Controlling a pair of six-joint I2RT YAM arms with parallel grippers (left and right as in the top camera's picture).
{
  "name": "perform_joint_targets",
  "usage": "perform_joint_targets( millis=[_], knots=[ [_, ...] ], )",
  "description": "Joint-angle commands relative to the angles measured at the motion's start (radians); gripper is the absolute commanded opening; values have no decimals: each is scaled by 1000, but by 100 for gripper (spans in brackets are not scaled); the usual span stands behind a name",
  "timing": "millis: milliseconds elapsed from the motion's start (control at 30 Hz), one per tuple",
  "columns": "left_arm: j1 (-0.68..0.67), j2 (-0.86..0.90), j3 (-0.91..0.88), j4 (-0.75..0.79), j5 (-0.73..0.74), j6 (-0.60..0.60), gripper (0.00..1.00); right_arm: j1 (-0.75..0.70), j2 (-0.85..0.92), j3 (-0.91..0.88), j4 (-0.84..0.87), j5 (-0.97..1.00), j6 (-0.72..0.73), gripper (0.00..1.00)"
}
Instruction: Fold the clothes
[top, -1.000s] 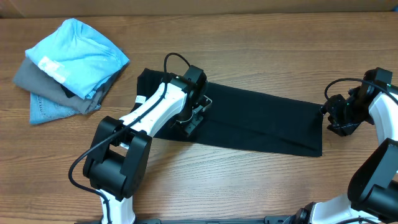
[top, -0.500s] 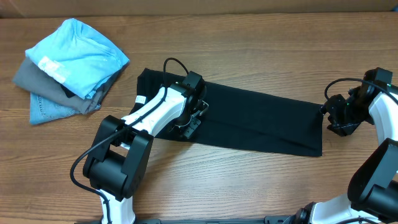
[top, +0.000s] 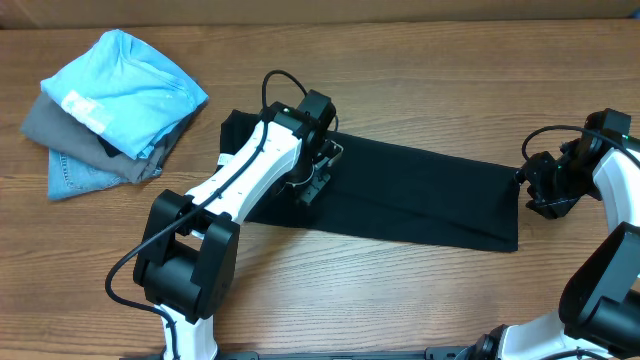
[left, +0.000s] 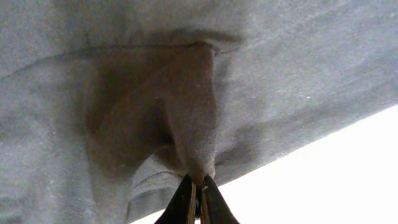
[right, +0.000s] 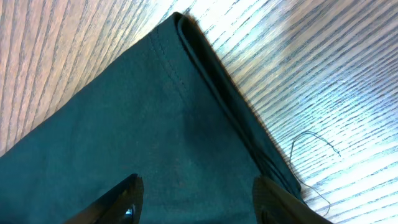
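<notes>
L gripper (left: 196, 186), clamped on a pinch of black garment (top: 420, 195), should lift slow & even, w/ R gripper (right: 198, 194), fingers spread, hovering over far corner.

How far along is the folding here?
Done: a stack of folded clothes sits at upper left. In hand: the black garment lies as a long strip, left jaws shut on a pinch of it, right jaws open over its right corner. Left: likely folding it shorter and stacking it.

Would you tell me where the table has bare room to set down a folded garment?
The table is bare behind the black garment, and in front of it, right of the left arm. The far-left corner is crowded with stacked clothes.
</notes>
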Motion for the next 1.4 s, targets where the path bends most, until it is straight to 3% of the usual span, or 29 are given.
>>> perform_joint_targets(
  millis=[0,233,433,733,967,1133,1233,1367],
  knots=[
    [-3,-14,18,-6,34,-13,4,-1,-32,-5,5,-9,-3,60],
    [-17,-14,18,-18,81,-11,4,-1,-32,-5,5,-9,-3,59],
    [-24,-14,29,-21,172,37,4,-1,-32,-5,8,-9,-3,60],
    [-38,-14,35,-32,196,111,4,-1,-32,-5,8,-9,-3,60],
    [-47,-14,35,-6,148,96,43,-1,-32,-5,8,-9,-3,60],
    [-8,-14,43,-32,-35,-29,37,-1,-32,-5,6,-9,-3,60],
    [58,-14,52,-43,-87,-120,44,-1,-32,-5,5,-9,-3,60],
    [180,-14,51,-43,-76,-172,44,-1,-32,-5,4,-9,-3,60]
  ],
)
